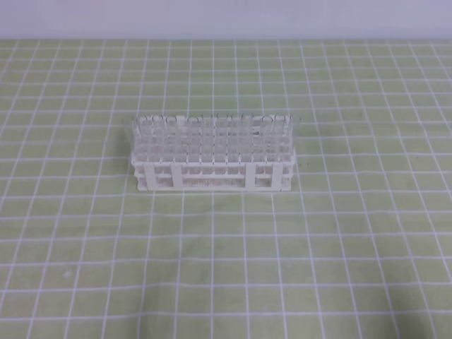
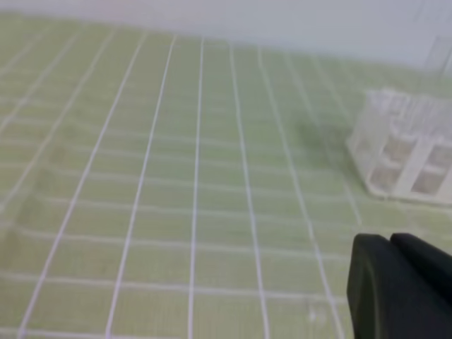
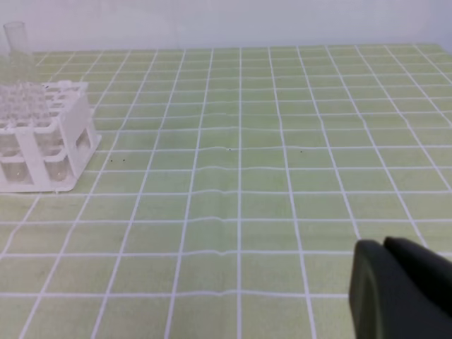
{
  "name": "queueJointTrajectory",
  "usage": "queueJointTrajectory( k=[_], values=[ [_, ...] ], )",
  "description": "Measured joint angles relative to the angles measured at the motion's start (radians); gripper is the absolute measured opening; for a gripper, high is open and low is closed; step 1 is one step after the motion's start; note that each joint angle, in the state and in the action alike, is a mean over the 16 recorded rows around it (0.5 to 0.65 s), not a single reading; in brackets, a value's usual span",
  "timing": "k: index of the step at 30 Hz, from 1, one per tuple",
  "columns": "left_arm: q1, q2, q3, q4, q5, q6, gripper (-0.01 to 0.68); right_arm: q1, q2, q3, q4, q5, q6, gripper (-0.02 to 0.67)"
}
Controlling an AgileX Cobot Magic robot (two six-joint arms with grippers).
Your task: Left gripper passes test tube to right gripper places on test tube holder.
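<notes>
**Rack stands alone, both grippers shut and empty**

The left gripper [image 2: 395, 282], jaws pressed together, sits well left of the white test tube holder [image 1: 213, 173], a lattice crowded with clear tubes on the green checked cloth [image 1: 226, 268]. One test tube [image 3: 15, 42] rises at its far corner. The right gripper [image 3: 399, 289], likewise closed on nothing, sits well to the right.

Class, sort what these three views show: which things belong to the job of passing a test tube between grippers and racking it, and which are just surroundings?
Belongs to the job:
- test tube holder, holding tubes
- test tube, standing upright in the holder's far corner
- left gripper, shut
- right gripper, shut

Just surroundings:
- green checked cloth
- white wall
</notes>
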Motion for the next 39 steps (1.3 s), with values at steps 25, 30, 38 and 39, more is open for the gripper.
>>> queueJointTrajectory(
  k=[25,30,38,39],
  values=[
    [0.023,0.001,-0.006,0.015,0.090,-0.001,-0.003,0.000,0.001,0.000,0.000,0.000,0.000,-0.018],
    [0.023,0.000,-0.006,0.015,0.090,-0.002,-0.003,0.000,0.002,0.000,0.000,0.000,0.000,-0.018],
    [0.023,-0.006,-0.004,0.015,0.088,-0.003,-0.003,0.000,0.002,0.000,0.000,0.000,0.000,-0.018],
    [0.023,-0.006,-0.004,0.015,0.088,-0.003,-0.003,0.000,0.002,0.000,0.000,0.000,0.000,-0.018]
  ],
)
